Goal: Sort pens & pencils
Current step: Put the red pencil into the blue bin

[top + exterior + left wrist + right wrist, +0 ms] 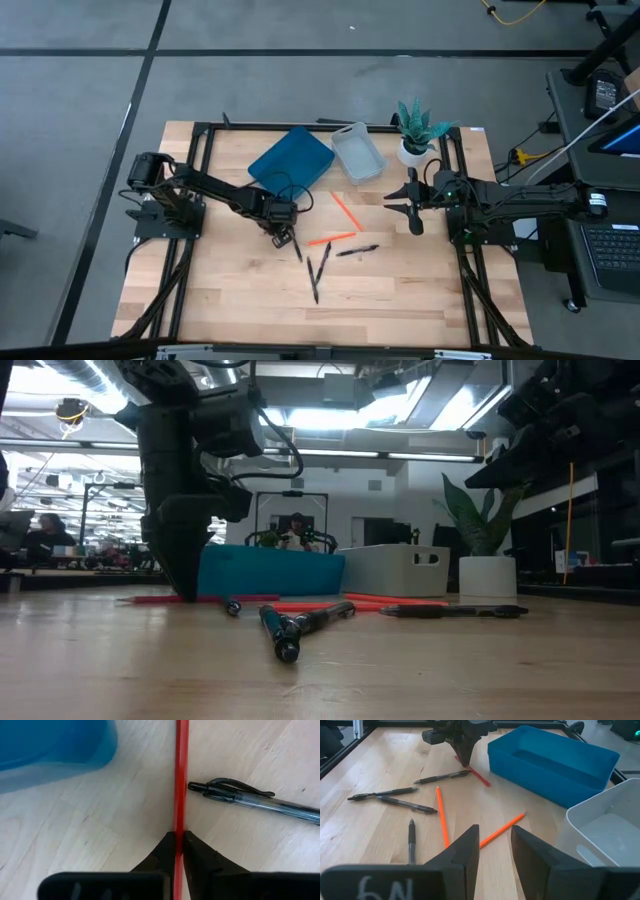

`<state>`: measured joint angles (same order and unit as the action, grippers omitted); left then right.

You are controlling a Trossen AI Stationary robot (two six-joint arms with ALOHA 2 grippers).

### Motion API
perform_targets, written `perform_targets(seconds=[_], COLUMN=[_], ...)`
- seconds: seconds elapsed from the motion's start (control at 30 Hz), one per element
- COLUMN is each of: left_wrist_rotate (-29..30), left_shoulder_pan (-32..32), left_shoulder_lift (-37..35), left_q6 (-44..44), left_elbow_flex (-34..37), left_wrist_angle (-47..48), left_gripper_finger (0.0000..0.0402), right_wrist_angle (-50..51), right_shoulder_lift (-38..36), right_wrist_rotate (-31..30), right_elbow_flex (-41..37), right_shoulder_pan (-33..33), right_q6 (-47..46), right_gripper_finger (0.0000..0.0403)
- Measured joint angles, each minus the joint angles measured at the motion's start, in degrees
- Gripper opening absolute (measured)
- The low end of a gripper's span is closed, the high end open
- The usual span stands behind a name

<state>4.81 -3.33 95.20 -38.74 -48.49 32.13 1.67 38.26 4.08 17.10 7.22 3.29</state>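
Note:
My left gripper (pixel 180 839) stands over the table's middle left (pixel 283 238), pointing down and shut on a red pencil (pixel 181 780) beside the blue bin (pixel 292 158). A black pen (pixel 255 802) lies right next to that pencil. Two orange pencils (pixel 441 815) (pixel 502 830) and several black pens (pixel 382 794) (pixel 411 840) lie flat on the wood. My right gripper (pixel 495 845) hovers open at the right (pixel 412 205), clear of everything. My left gripper pinches the red pencil's shaft (pixel 180 822) between its two fingertips (pixel 197 847), one on each long side. The fingers come from above, pointing steeply down. The pencil lies level on the table (pixel 150 600) and runs out past the fingers both ways.
A white bin (pixel 357 152) sits beside the blue bin at the back. A potted plant (pixel 418 130) stands at the back right. A black frame (pixel 200 180) borders the wooden table. Bare wood lies toward the near edge.

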Motion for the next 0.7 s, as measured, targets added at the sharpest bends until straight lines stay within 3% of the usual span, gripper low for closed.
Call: perform_targets(seconds=[0.7], left_wrist_rotate=[-0.8], left_shoulder_pan=[-0.3], left_shoulder_lift=[-3.4], left_q6=[3.1], left_elbow_flex=[-1.0], left_wrist_angle=[1.5], left_gripper_finger=[0.002], right_wrist_angle=[-0.1], right_shoulder_lift=[0.0], right_wrist_rotate=[0.0], right_elbow_flex=[-0.8], right_shoulder_pan=[0.0], right_q6=[0.1], right_gripper_finger=[0.0115])
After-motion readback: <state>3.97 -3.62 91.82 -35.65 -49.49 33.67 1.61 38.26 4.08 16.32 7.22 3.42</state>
